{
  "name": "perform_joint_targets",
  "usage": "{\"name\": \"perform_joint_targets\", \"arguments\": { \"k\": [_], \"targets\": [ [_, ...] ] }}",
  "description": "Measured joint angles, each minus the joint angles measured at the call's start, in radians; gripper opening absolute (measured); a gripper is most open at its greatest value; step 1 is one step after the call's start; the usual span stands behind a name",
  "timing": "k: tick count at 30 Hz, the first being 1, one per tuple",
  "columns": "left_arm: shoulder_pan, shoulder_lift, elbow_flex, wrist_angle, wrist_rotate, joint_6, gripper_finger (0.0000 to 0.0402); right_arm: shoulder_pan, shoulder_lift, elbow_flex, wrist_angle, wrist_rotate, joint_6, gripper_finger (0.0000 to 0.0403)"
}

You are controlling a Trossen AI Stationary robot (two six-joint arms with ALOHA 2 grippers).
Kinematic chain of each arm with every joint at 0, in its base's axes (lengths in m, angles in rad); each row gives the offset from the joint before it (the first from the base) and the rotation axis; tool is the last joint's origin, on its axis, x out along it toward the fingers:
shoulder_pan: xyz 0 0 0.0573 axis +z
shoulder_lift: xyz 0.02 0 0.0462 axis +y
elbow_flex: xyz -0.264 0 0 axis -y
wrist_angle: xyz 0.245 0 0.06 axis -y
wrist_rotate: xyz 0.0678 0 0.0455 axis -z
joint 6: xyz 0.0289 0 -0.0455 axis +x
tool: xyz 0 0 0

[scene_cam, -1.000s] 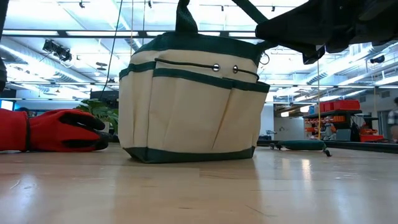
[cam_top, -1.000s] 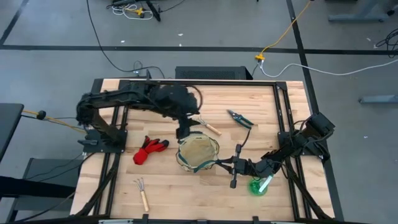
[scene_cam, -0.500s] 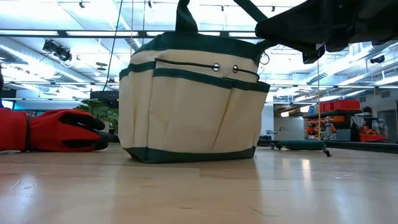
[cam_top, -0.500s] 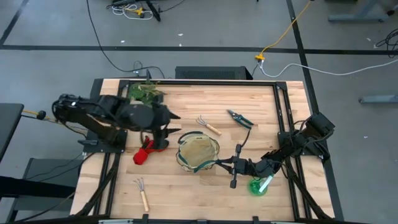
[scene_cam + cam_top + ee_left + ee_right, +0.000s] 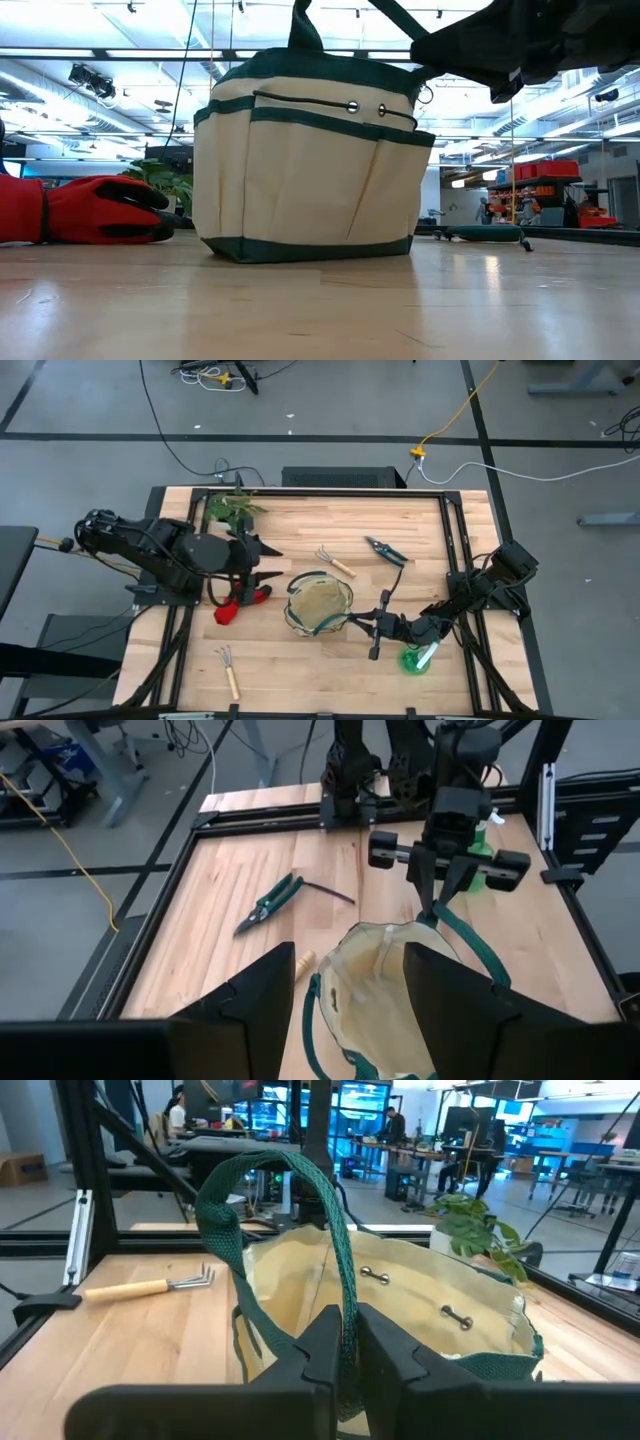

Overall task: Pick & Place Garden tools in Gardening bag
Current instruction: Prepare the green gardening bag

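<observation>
The cream gardening bag with green trim stands on its base at mid-table, mouth up. My right gripper is at the bag's right side, shut on the bag's handle. My left gripper hangs open above the red gloves, left of the bag, holding nothing. One wooden-handled rake and the green-black shears lie beyond the bag. A second rake lies near the front left. The green round piece lies beside my right arm. My right gripper pinches the bag's green loop handle between its two fingers. It comes in level from the table's right side, and the fingers lie across the strap. The strap arches up over the bag's mouth; the bag's base stays on the table.
A leafy green plant stands at the far left corner. Black frame rails run along the table's sides. Bare wood lies in front of the bag and at the far middle.
My left gripper has drawn back from the bag's far left rim toward the table's left edge and now hangs over the red gloves, still open. The plant, hidden under the arm before, shows again. My right gripper has kept its hold on the handle.
</observation>
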Motion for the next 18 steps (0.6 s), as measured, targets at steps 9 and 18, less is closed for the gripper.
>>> {"name": "perform_joint_targets", "arguments": {
  "k": [9,18],
  "targets": [
    [0.0,0.0,0.0,-0.001,0.0,0.0,0.0197,0.0,0.0,0.0,0.0,0.11,-0.003,0.0034],
    [0.001,0.0,0.0,-0.002,0.0,0.0,0.0197,0.0,0.0,0.0,0.015,0.1,-0.003,0.0065]
  ]
}}
